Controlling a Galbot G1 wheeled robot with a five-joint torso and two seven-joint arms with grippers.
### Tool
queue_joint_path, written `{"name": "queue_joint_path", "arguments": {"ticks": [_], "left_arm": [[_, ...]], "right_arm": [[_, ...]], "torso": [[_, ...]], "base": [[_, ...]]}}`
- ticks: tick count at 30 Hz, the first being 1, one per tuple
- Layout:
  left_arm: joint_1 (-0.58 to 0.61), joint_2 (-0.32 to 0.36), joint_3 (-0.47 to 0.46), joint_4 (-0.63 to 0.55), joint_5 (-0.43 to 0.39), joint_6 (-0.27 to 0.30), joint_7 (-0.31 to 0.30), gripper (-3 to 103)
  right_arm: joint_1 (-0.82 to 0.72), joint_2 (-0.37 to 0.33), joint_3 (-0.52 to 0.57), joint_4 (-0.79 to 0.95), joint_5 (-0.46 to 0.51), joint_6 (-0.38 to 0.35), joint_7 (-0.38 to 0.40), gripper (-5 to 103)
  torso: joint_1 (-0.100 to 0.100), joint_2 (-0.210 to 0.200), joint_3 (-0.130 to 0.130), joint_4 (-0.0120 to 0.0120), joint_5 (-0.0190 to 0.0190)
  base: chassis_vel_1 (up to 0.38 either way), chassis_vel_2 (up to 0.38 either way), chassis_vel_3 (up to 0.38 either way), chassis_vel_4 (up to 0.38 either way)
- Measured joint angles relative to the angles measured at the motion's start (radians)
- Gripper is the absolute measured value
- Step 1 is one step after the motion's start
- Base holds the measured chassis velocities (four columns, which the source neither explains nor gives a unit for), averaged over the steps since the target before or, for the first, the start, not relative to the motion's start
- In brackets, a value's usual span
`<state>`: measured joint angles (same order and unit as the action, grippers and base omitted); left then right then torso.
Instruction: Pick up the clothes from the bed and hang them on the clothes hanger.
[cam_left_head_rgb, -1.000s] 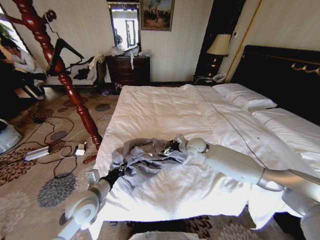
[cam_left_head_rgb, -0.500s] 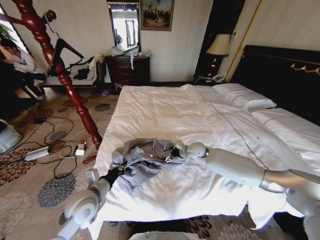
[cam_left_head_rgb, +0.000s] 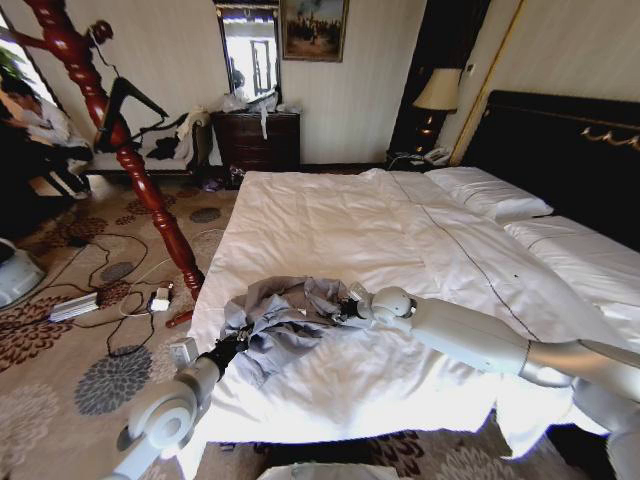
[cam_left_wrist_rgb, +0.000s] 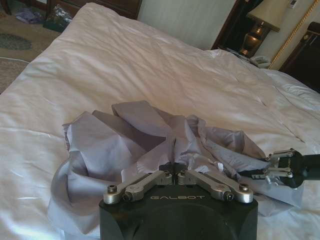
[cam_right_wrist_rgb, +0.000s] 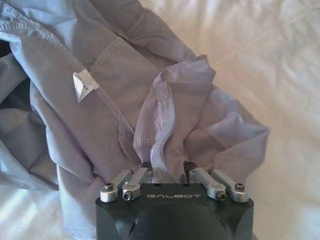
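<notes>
Both hands (cam_left_head_rgb: 345, 309) (cam_left_head_rgb: 232, 345) gripping clothes (cam_left_head_rgb: 283, 322), bed (cam_left_head_rgb: 330, 220) edge

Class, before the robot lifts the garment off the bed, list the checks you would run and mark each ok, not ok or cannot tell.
1. Left hand shut on the clothes: ok, fabric pinched.
2. Right hand gripping a fold: ok.
3. Both hands at opposite sides of the garment: ok.
4. Garment spread flat: not ok, bunched on the bed.
5. Clothes hanger free on the coat stand: cannot tell.
</notes>
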<state>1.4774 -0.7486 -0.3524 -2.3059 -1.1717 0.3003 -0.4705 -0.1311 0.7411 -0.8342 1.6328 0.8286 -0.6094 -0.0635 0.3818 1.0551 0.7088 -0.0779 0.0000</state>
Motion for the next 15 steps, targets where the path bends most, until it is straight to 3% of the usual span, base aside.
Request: {"name": "queue_joint_path", "arguments": {"ticks": [3,5,6,11,15], "left_arm": [[0.002,0.0,-0.003,-0.001,0.0,0.0,0.0,0],[0.004,0.0,-0.004,-0.001,0.0,0.0,0.0,0],[0.004,0.0,-0.004,-0.001,0.0,0.0,0.0,0],[0.005,0.0,-0.005,-0.004,0.0,0.0,0.0,0],[0.013,0.003,-0.011,-0.014,0.001,0.0,-0.002,0]], "right_arm": [[-0.003,-0.013,0.01,0.023,-0.006,0.0,0.006,21],[-0.005,-0.027,0.014,0.054,-0.015,0.0,0.007,8],[-0.005,-0.027,0.014,0.054,-0.015,0.0,0.007,8],[-0.006,-0.034,0.02,0.083,-0.033,-0.001,0.008,21],[0.008,-0.018,0.021,0.084,-0.041,0.0,0.007,43]], "torso": [[0.0,0.0,0.0,0.0,0.0],[0.0,0.0,0.0,0.0,0.0],[0.0,0.0,0.0,0.0,0.0],[0.0,0.0,0.0,-0.0001,0.0],[0.0,0.0,0.0,0.0001,0.0]], "base": [[0.0,0.0,0.0,0.0],[0.0,0.0,0.0,0.0],[0.0,0.0,0.0,0.0],[0.0,0.0,0.0,0.0],[0.0,0.0,0.0,0.0]]}}
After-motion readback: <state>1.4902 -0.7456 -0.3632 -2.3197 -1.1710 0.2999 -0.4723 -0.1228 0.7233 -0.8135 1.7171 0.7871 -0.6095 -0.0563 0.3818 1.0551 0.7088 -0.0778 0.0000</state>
